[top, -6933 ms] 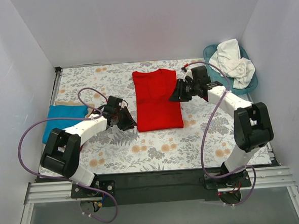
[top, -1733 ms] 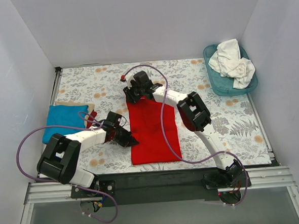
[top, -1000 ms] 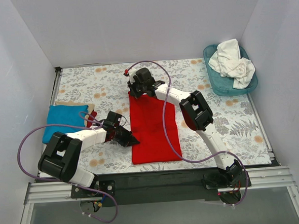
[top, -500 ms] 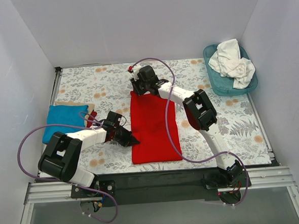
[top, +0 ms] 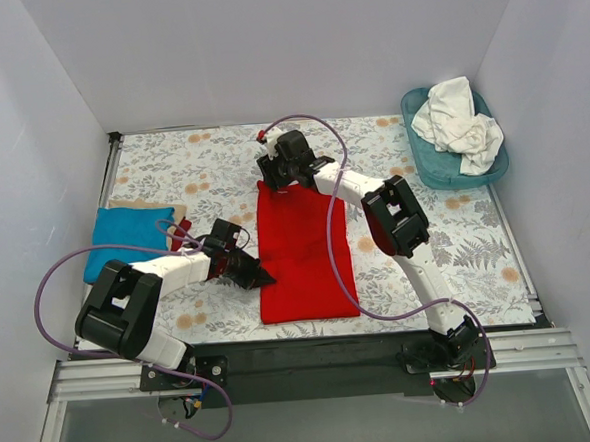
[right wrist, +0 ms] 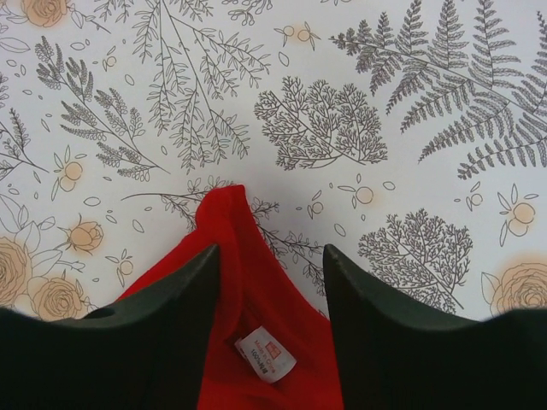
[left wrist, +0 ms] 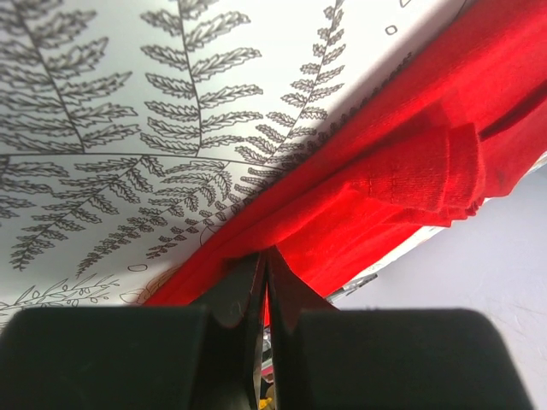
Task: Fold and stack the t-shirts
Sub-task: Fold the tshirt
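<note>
The red t-shirt [top: 304, 248] lies in the middle of the table, folded into a narrow strip. My left gripper [top: 259, 276] is shut on its left edge, and the left wrist view shows the red cloth [left wrist: 402, 179] pinched between the closed jaws [left wrist: 265, 266]. My right gripper [top: 276, 178] is open over the shirt's far edge. In the right wrist view the collar [right wrist: 232, 248] and its white label [right wrist: 265, 353] lie between the spread fingers [right wrist: 269, 273]. A folded turquoise t-shirt [top: 124, 236] lies at the left. White t-shirts [top: 459, 121] are heaped in the basket.
The teal plastic basket [top: 441, 177] stands at the back right corner. The floral table cloth [top: 437, 242] covers the table. White walls close in the left, back and right sides. The left arm's purple cable [top: 53, 281] loops near the turquoise shirt.
Since 6.9 s ago the red shirt has become longer and lies nearer the front. In the last second the right gripper shifted slightly right along the far edge. The left gripper has stayed put.
</note>
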`<state>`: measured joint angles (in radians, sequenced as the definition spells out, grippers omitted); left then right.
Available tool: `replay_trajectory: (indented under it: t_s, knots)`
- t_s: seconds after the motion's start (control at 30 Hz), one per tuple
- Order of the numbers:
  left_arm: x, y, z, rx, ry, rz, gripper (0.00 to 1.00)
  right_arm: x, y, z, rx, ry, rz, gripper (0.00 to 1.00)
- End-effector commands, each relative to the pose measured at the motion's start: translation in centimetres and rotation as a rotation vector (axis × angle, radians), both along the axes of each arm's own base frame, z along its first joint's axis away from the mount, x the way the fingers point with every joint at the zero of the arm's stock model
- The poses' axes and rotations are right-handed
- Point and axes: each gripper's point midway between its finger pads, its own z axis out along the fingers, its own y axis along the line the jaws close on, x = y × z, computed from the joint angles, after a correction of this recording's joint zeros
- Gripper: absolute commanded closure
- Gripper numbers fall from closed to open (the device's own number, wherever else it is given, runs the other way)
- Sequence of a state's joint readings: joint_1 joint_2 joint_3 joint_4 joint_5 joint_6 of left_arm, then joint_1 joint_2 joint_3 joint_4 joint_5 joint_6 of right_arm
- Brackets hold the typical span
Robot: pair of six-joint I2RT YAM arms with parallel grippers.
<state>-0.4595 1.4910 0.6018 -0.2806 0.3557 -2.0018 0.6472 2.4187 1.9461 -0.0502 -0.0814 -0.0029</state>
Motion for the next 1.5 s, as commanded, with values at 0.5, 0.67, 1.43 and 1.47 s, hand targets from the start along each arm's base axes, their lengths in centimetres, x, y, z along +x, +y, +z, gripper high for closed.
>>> replay_trajectory:
  t_s: [0.5, 0.67, 1.43, 1.47]
  knots:
    - [2.2, -0.8, 1.9, -0.005, -0.038, 0.009, 0.99, -2.1, -6.8, 7.6, -0.002, -0.052, -0.171, 0.36]
    - [2.2, -0.8, 2.0, -0.006, -0.043, 0.011, 0.99, -3.0, -6.7, 5.3, -0.016, 0.006, -0.138, 0.37]
    - [2.2, -0.3, 1.9, -0.003, -0.041, 0.024, 0.99, -4.4, -5.1, 0.6, -0.008, 0.135, -0.062, 0.92]
    - [2.1, -0.3, 1.8, -0.002, -0.039, 0.026, 0.99, -4.6, -5.3, 0.7, -0.012, 0.133, -0.072, 0.93]
